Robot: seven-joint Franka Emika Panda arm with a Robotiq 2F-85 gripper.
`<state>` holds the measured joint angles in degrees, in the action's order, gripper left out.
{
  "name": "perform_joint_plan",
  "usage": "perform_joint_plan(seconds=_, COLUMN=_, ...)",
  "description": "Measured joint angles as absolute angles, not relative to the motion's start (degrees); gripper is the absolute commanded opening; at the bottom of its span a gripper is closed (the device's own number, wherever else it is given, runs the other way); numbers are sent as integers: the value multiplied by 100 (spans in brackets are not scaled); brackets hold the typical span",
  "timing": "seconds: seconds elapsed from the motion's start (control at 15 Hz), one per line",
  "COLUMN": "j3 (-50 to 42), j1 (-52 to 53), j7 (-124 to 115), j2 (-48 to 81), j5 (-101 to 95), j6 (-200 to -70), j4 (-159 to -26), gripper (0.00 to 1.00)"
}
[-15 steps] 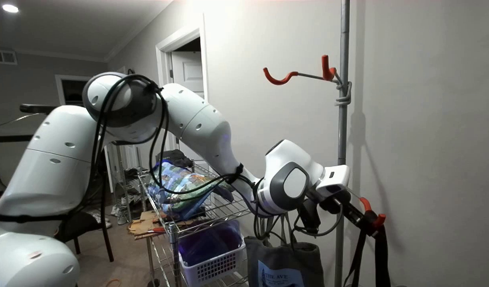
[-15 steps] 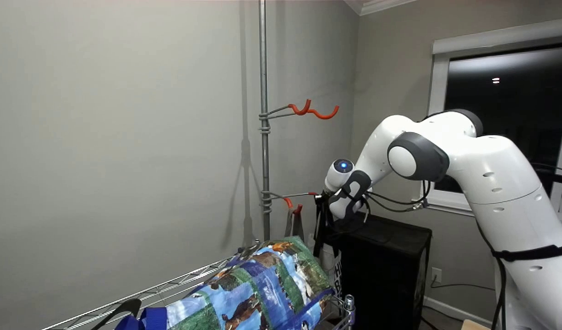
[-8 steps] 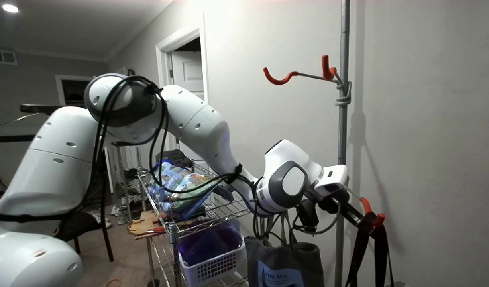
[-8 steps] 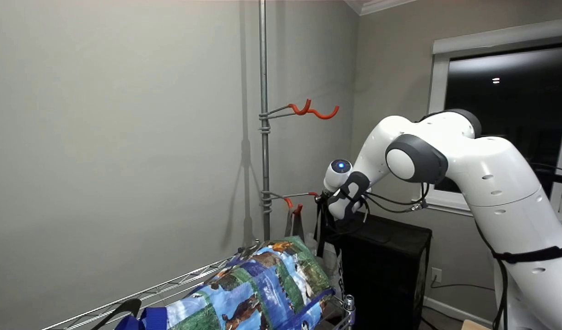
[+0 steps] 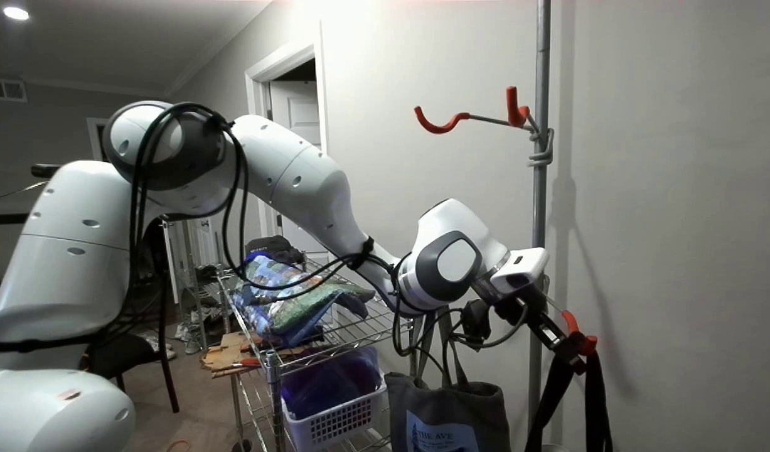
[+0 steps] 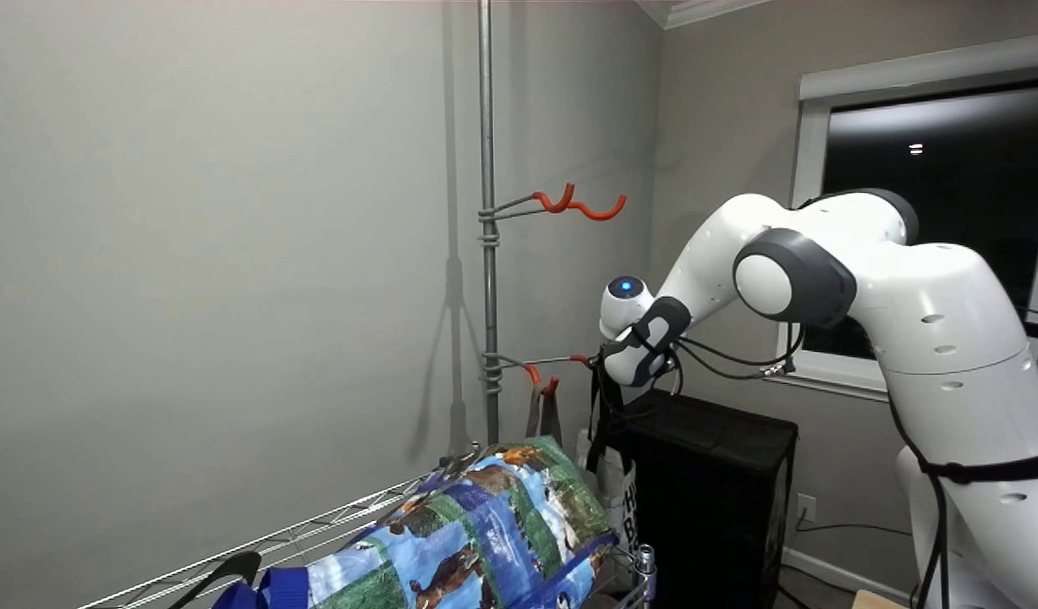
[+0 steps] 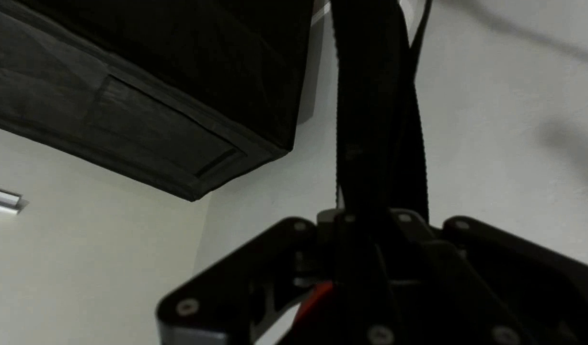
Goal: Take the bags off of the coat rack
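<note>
The coat rack's grey pole [image 5: 540,207] carries red-orange hooks [image 6: 599,211] up high and a lower pair. At the lower hook [image 5: 588,344] my gripper [image 5: 573,361] is shut on a black strap [image 5: 551,395] of the white bag. That strap [image 7: 365,120] runs in between the fingertips in the wrist view; another stretch of it still hangs over the hook. Most of the white bag [image 6: 628,507] is hidden, its black lettering partly showing. The grey bag [image 5: 482,405] hangs left of the pole, its grey straps [image 6: 546,410] on a neighbouring lower hook.
A wire cart [image 5: 272,367] with a patterned cloth bag [image 6: 485,524] on top and a white basket with purple contents [image 5: 334,420] below stands beside the rack. A black box-like cabinet [image 6: 705,474] is close under the arm. The wall lies right behind the pole.
My gripper has closed on the black strap. The arm has drawn back slightly, pulling the strap sideways near the hook; the white bag has shifted with it.
</note>
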<state>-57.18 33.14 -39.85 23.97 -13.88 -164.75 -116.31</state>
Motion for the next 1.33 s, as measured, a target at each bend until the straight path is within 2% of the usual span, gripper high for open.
perform_joint_plan(seconds=0.67, j3=-6594, j1=4075, j7=-3985, j2=1874, j5=-1619, j6=-15986, j4=-11630, gripper=3)
perform_joint_plan(seconds=1.33, j3=-8463, j1=5517, j7=-3932, j2=1762, j5=-2115, j6=-15827, j4=-11544, gripper=3)
